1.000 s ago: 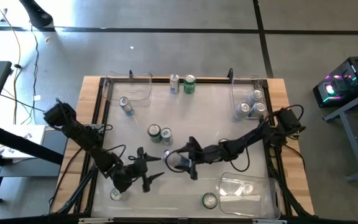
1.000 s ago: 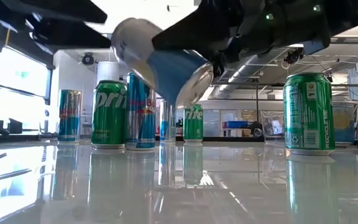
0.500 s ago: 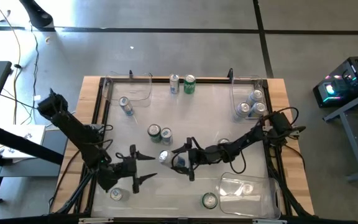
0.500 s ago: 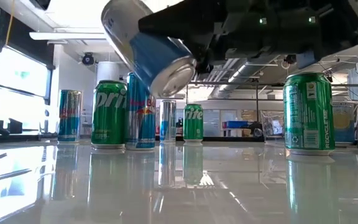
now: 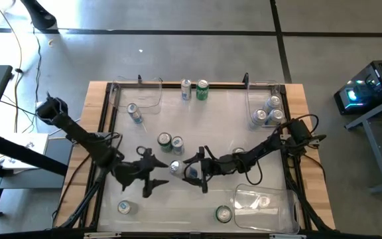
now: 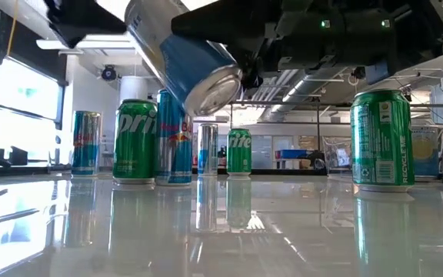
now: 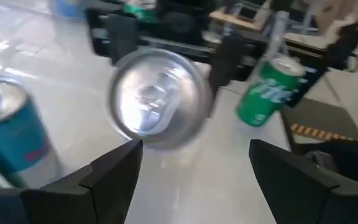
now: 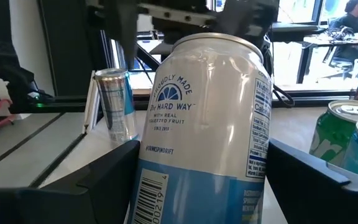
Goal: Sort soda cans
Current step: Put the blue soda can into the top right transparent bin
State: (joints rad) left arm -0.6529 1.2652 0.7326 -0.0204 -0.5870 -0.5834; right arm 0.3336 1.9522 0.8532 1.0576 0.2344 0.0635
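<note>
My right claw (image 5: 190, 174) grips a white-and-blue aluminium soda can (image 6: 183, 58), tilted, above the table.
My left claw (image 5: 152, 174) faces its silver top, fingers spread, just beside it.

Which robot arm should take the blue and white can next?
Probably the left. The right gripper holds the blue-and-white can tilted above the table, and the open left gripper faces its silver top.
</note>
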